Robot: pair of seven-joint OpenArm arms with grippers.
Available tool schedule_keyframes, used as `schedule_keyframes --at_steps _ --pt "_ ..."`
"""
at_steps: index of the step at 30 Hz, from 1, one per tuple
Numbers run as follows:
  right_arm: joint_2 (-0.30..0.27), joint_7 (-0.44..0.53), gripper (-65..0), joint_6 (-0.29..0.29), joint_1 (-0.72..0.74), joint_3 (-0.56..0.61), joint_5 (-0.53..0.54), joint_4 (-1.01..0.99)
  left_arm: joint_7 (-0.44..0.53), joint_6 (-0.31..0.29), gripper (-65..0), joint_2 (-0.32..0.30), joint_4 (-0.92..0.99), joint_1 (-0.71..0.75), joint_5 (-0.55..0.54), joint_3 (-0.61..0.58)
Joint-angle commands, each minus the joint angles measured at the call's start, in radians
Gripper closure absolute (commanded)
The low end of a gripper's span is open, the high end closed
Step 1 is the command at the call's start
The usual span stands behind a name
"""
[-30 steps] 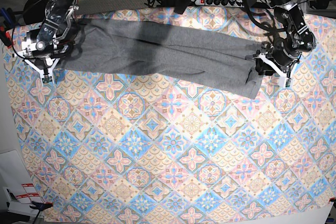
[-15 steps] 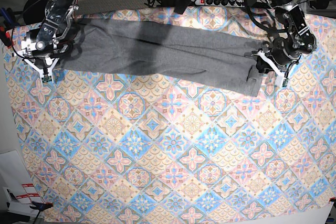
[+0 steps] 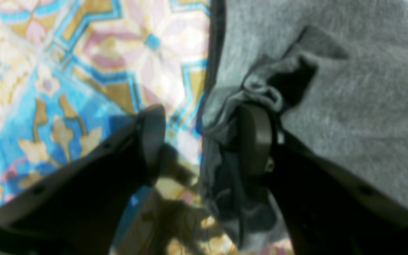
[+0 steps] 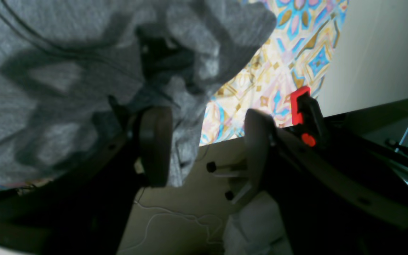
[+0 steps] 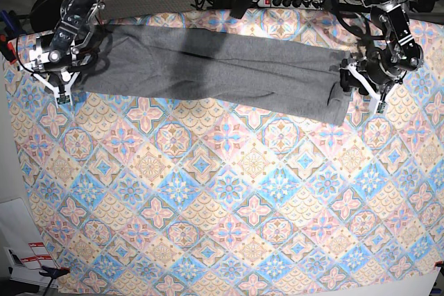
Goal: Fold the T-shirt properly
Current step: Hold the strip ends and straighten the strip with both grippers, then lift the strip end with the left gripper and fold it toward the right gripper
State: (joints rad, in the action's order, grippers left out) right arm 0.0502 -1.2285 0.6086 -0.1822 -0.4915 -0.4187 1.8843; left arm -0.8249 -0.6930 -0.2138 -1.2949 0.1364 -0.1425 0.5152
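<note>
base view: the t-shirt (image 5: 215, 71) lies as a long grey band across the far part of the tablecloth (image 5: 222, 199), running from the far left corner towards the right edge, its right end a little nearer than its left. the left gripper (image 5: 362, 88) sits at the band's right end and the right gripper (image 5: 64, 86) at its left end. a white strip (image 5: 295, 1) with red marks lies beyond the cloth's left edge

left wrist view: the left gripper (image 3: 204, 141) has its jaws apart; one finger (image 3: 152, 138) stands over bare tablecloth (image 3: 83, 63), the other finger (image 3: 255, 138) presses against the bunched hem of the t-shirt (image 3: 349, 88), and the cloth's edge hangs in the gap without being pinched

right wrist view: the right gripper (image 4: 204, 145) also stands with jaws apart; one finger (image 4: 156, 141) hovers over the crumpled t-shirt (image 4: 48, 88), the other (image 4: 257, 141) is clear of it. a red clamp (image 4: 301, 106) shows at the table edge beside the tablecloth (image 4: 288, 42)
</note>
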Motion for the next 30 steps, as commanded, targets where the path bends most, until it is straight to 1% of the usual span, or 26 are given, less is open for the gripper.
schedule_keyframes --at_steps 1,3,5,6,9,11,12,13,17,19,21,23,26,30 --pt "-0.01 0.002 -32.2 -0.002 0.006 -0.002 -0.009 0.019 -0.047 -0.005 -32.7 0.012 0.008 0.004 0.03 -0.034" --pt "-0.01 0.002 -32.2 -0.002 0.006 -0.002 -0.009 0.019 -0.047 -0.005 -32.6 0.018 0.008 0.004 0.028 -0.068" --pt "-0.01 0.002 -32.2 -0.002 0.006 -0.002 -0.009 0.021 -0.047 -0.005 -29.7 0.03 0.011 0.012 0.025 -0.091" --pt "-0.01 0.002 -32.2 -0.002 0.006 -0.002 -0.009 0.021 -0.047 -0.005 -26.6 0.035 0.016 0.012 0.028 -0.111" --pt "-0.01 0.002 -32.2 -0.002 -0.001 -0.003 -0.009 0.021 -0.047 -0.005 -12.4 0.03 0.041 0.009 0.017 -0.203" --pt "-0.01 0.002 -32.2 -0.002 -0.015 -0.003 -0.009 0.021 -0.046 -0.005 -3.8 0.03 0.054 0.004 0.017 -0.229" --pt "-0.01 0.002 -32.2 -0.002 -0.021 -0.003 -0.009 0.021 -0.046 -0.005 -1.3 0.032 0.056 -0.001 0.017 -0.232" --pt "-0.01 0.002 -32.2 -0.002 -0.023 -0.003 -0.009 0.021 -0.046 -0.005 -0.2 0.034 0.056 -0.002 0.019 -0.232" --pt "-0.01 0.002 -32.2 -0.002 -0.026 -0.003 -0.009 0.021 -0.047 -0.005 -0.4 0.03 0.048 -0.007 0.017 -0.231" --pt "-0.01 0.002 -32.2 -0.002 -0.026 -0.005 -0.01 0.021 -0.069 -0.005 -0.3 0.011 0.031 -0.022 0.016 -0.227" --pt "-0.01 0.002 -32.2 -0.002 -0.026 -0.006 -0.01 0.021 -0.107 -0.005 -0.2 0.0 0.016 -0.034 0.001 -0.191" --pt "-0.01 0.002 -32.2 -0.002 -0.026 -0.006 -0.01 0.021 -0.124 -0.005 -0.2 -0.005 -0.019 -0.034 -0.032 -0.14" --pt "-0.01 0.002 -32.2 -0.002 -0.026 -0.006 -0.01 0.021 -0.158 -0.005 -0.3 -0.054 -0.113 -0.034 -0.081 -0.117" --pt "-0.008 0.002 -32.2 -0.002 -0.024 -0.008 -0.01 0.021 -0.227 -0.005 -0.4 -0.088 -0.142 -0.077 -0.116 -0.117"
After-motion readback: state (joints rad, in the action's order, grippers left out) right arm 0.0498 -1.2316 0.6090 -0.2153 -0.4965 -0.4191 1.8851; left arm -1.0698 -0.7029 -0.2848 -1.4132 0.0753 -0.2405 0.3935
